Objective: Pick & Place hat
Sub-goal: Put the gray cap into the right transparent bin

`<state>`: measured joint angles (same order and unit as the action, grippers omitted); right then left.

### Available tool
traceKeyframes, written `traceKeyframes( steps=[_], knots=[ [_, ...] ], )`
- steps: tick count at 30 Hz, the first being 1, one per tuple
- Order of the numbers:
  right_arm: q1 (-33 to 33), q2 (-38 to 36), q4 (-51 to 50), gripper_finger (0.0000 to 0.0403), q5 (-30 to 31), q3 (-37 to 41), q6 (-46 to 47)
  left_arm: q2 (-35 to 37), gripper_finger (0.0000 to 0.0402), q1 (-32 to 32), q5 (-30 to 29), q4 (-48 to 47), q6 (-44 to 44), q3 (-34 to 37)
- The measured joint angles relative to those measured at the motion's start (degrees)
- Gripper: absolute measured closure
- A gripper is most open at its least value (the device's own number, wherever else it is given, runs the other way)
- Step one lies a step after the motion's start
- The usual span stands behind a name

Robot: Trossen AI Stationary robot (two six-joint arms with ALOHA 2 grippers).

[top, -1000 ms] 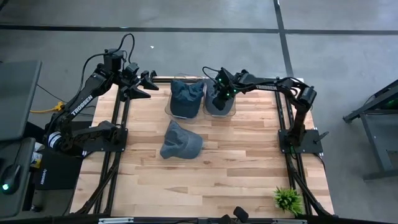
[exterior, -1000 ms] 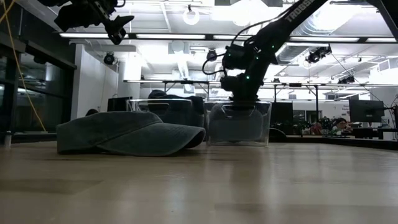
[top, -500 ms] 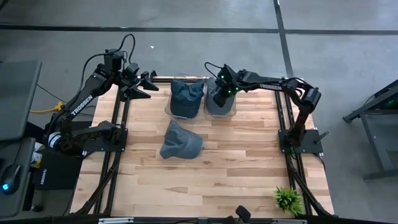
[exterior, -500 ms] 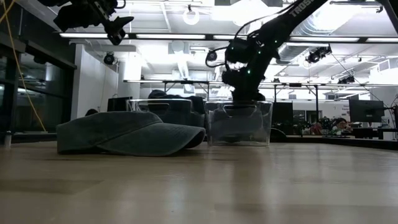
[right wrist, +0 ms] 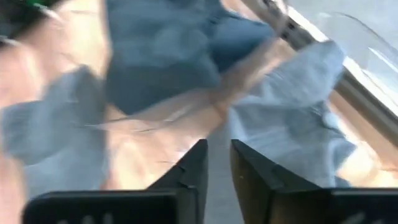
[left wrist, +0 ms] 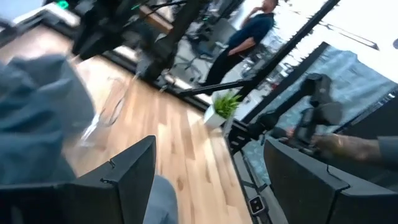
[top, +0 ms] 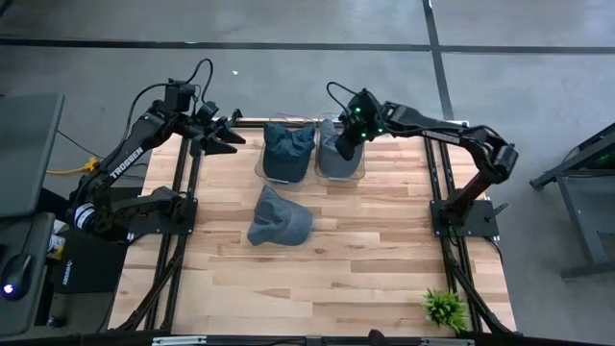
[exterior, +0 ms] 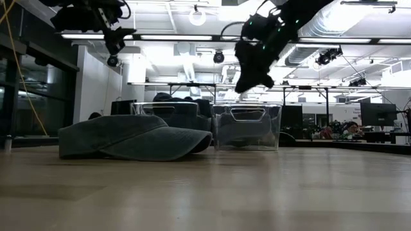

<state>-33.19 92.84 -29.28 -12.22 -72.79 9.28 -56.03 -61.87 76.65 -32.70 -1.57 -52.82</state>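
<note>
Two clear bins stand at the table's far edge. The left bin holds a dark blue hat; the right bin holds a grey-blue hat. A third grey-blue hat lies flat on the table, in front of the left bin, brim down on the wood. My right gripper hangs above the right bin, pointing down at a slant, its fingers a narrow gap apart with nothing between them. My left gripper is raised at the far left corner, open and empty.
A small green plant stands at the near right corner. Bare wood stretches over the near half of the table. Dark frame rails run along both sides. People sit in the room beyond the far edge.
My right gripper has risen straight up out of the right bin and now hangs clear above its rim; the hat stays inside. My left gripper has kept its place but turned somewhat at the wrist, its fingers now tipping more downward.
</note>
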Motion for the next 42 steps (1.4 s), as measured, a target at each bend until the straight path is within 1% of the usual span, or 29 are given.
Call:
traceKeyframes(
  steps=[4, 8, 11, 13, 16, 21, 27, 30, 33, 37, 42],
  knots=[
    [1.3, -3.1, -0.2, 0.0302, -4.3, 0.0, -0.1, 1.1, 0.0128, 0.0, -3.6, -6.3, -3.2, 0.0],
    [3.3, -4.9, -2.3, 0.0265, -4.9, 0.0, -1.0, 2.3, 0.0128, 0.0, -4.9, -13.4, -7.2, 0.0],
    [4.7, -5.4, -4.3, 0.0244, -5.4, 0.0, -1.6, 3.1, 0.0128, 0.0, -5.5, -18.0, -8.9, 0.0],
    [5.4, -5.4, -5.4, 0.0234, -7.7, 0.0, -1.0, 3.7, 0.0128, 0.0, -6.9, -21.4, -10.1, 0.0],
    [7.0, -5.4, -4.6, 0.0226, -12.5, 1.0, 0.2, 4.7, 0.0128, 0.0, -8.3, -26.3, -11.4, 0.0],
    [10.5, -5.3, -4.2, 0.0225, -12.6, 3.1, -1.1, 6.8, 0.0128, 0.0, -8.6, -29.7, -11.7, 0.0],
    [14.2, -5.3, -1.9, 0.0224, -12.6, 3.6, -2.3, 10.4, 0.0128, 1.0, -11.8, -30.2, -9.0, 0.0],
    [15.1, -5.3, -1.5, 0.0224, -12.7, 3.6, -3.2, 12.4, 0.0128, 4.5, -17.3, -29.2, -6.7, 0.0],
    [15.4, -5.3, -0.1, 0.0224, -12.9, 3.6, -3.8, 13.7, 0.0128, 10.0, -23.3, -25.8, -1.8, 0.0],
    [15.4, -5.3, 1.7, 0.0224, -14.5, 3.6, -4.2, 13.8, 0.0128, 20.3, -30.0, -19.4, 7.2, 0.0],
    [15.4, -5.3, 1.9, 0.0224, -14.7, 3.6, -4.9, 11.6, 0.0128, 34.8, -44.7, -14.5, 16.8, 0.0]
  ],
)
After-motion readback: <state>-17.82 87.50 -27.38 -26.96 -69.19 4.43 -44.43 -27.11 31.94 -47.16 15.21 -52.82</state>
